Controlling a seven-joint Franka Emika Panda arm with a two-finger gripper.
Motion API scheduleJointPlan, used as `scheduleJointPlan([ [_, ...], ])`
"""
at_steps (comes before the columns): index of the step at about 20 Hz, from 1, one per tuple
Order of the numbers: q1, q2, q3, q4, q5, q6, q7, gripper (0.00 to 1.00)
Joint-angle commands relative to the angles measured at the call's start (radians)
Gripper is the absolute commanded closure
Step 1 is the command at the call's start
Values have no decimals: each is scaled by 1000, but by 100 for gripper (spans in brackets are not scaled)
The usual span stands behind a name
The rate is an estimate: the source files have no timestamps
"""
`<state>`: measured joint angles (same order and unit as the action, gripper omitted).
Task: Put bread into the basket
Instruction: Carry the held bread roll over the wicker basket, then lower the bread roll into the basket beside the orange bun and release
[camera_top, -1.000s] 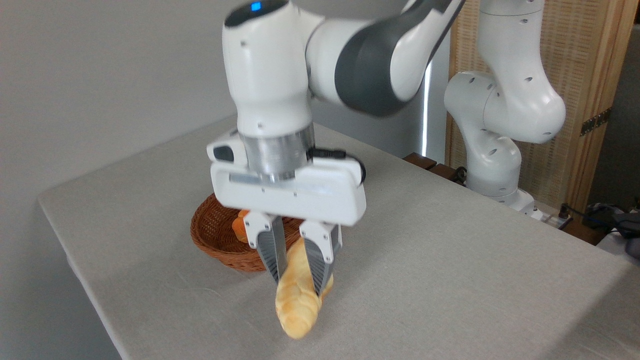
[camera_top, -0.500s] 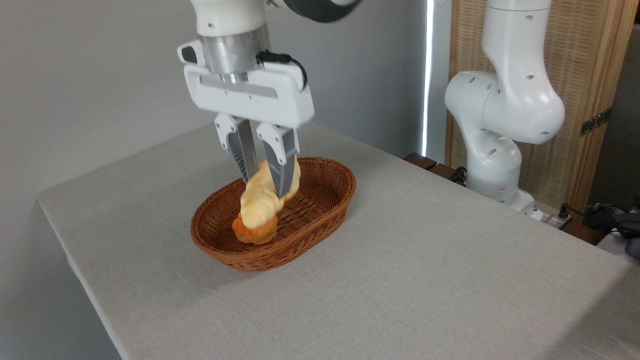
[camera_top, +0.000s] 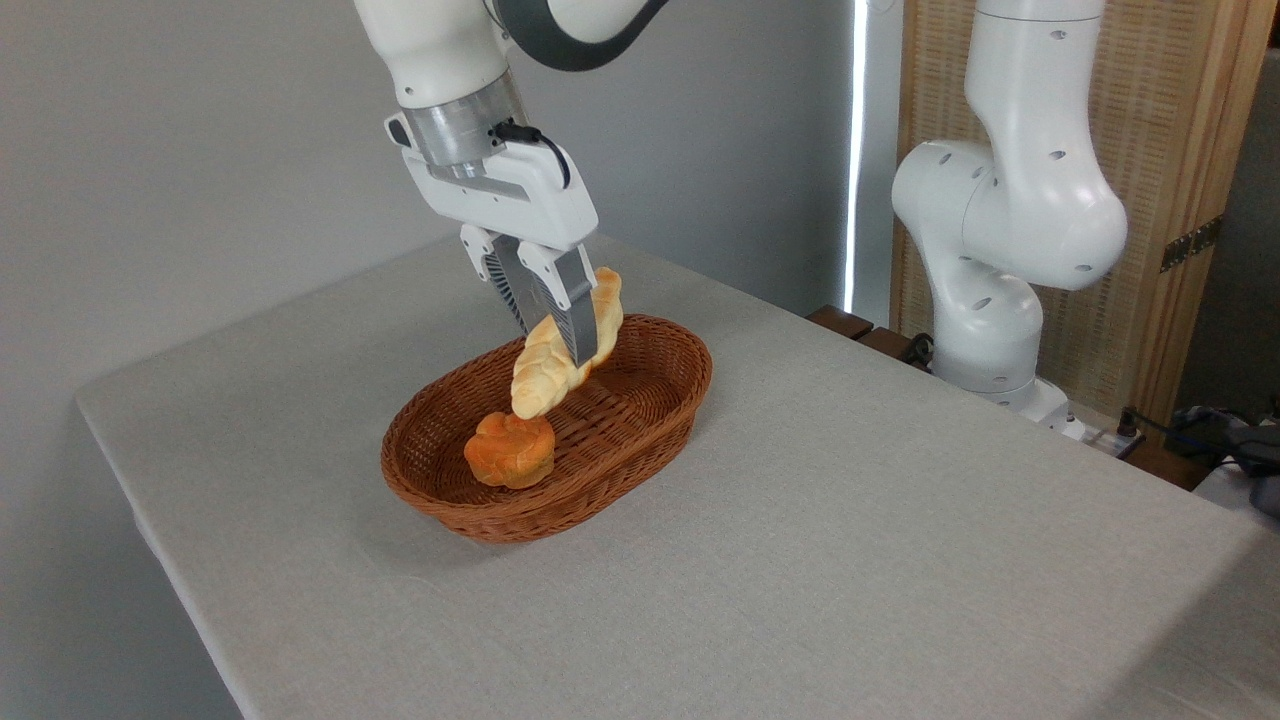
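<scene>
- Bread (camera_top: 565, 350): held in the air above the basket (camera_top: 660, 420), over its middle to rear part, not touching the wicker as far as can be seen.
- Long axis: tilted, upper end to the rear right, lower tapered end pointing down-left toward the bun (camera_top: 510, 450).
- Bun: lying in the basket's near-left half, just below the bread's lower tip; no gap shows between them.
- Gripper (camera_top: 555, 335): fingers closed on the bread near its middle, nothing else touched.
- Judgement: release is the remaining step. The free space lies in the basket's right half, so the loaf should drop there, along the basket's length.
- Risk: the lower tip may land on the bun.
</scene>
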<state>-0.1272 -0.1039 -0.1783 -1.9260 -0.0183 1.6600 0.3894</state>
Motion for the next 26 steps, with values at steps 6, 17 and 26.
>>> scheduleJointPlan([
  [6,-5,-3,7,-19,0,43,19,0],
  [17,-8,6,7,-16,-8,64,17,0],
  [26,-2,4,8,5,-11,64,5,0],
])
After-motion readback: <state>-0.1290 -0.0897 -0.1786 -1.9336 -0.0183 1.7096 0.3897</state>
